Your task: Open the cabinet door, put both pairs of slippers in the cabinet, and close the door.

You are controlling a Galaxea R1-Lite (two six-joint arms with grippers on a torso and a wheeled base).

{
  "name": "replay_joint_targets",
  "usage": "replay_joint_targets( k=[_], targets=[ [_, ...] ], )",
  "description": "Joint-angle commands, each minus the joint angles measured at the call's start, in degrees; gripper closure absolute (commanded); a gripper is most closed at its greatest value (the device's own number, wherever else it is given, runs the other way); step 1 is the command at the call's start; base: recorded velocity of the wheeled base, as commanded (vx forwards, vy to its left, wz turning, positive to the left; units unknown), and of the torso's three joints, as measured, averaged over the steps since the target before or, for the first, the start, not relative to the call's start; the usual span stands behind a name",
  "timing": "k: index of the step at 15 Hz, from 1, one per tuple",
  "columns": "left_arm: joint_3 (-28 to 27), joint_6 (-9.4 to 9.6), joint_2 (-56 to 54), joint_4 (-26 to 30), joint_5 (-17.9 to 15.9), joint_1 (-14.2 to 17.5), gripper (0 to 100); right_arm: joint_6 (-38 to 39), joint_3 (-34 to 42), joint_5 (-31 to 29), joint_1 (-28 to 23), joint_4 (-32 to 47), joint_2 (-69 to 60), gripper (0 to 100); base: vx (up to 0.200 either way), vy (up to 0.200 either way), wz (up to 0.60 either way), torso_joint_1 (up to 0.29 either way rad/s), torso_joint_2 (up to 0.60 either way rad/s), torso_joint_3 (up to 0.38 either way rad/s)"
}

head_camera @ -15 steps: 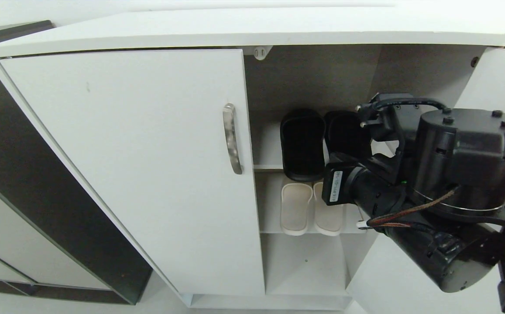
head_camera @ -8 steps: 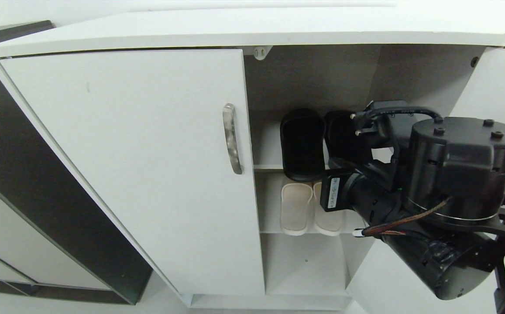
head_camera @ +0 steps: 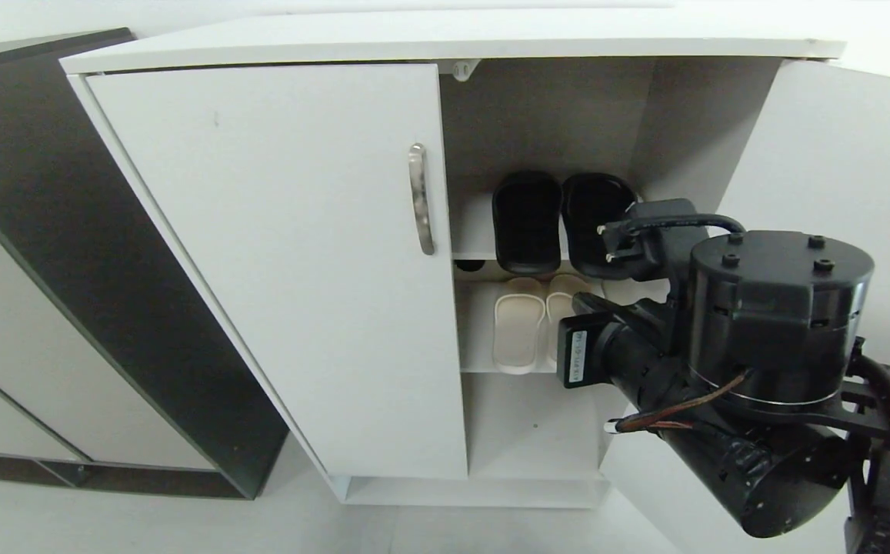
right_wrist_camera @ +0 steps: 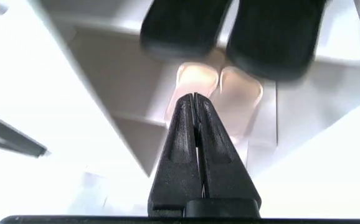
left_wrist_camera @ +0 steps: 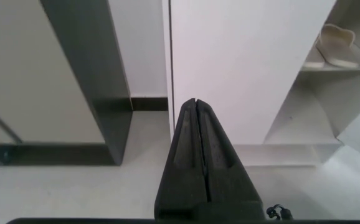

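1. Your head camera has shifted in the last half second. The whole cabinet (head_camera: 445, 35) sits differently in the frame, so read that as your own move and not the cabinet's.
2. Measured against the shelves, your right arm (head_camera: 721, 362) has drawn back out of the opening. It was masking the right-hand black slipper a second ago, and that slipper now shows almost whole.
3. The black slippers (head_camera: 528, 223) lie side by side on the upper shelf (head_camera: 471, 231), heels toward you. The white slippers (head_camera: 520, 331) lie side by side on the shelf just below.
4. Your right gripper (right_wrist_camera: 194, 96) has its fingers pressed together on nothing and hangs in front of the white slippers. Your left gripper (left_wrist_camera: 195, 101) is likewise closed and empty, low in front of the left door (head_camera: 283, 254).
5. Both pairs look stowed, so the loading part seems finished and only the door is left.
6. The right door (head_camera: 821, 177) stands open beside your right arm. It looks swung well out, though the arm hides its lower part and I cannot judge the angle.
7. The left door is shut, with its handle (head_camera: 421, 198) untouched.
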Motion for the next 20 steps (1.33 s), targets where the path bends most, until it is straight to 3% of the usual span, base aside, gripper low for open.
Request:
replay_joint_targets(
  k=[1,8,20],
  targets=[
    [0.0,-0.02,0.0,-0.04,0.01,-0.01,100,-0.03,-0.01,-0.02,-0.74,-0.07,1.12,100,0.0,0.0,0.0,0.0,0.0,0.0],
    [0.0,-0.02,0.0,-0.04,0.01,-0.01,100,-0.21,0.78,0.07,-2.24,-0.07,1.64,100,0.0,0.0,0.0,0.0,0.0,0.0],
    [0.0,-0.2,0.0,-0.04,0.01,-0.01,100,-1.88,3.15,0.42,-3.2,-3.06,2.26,100,-0.2,0.0,0.0,0.004,0.0,0.003]
  ],
)
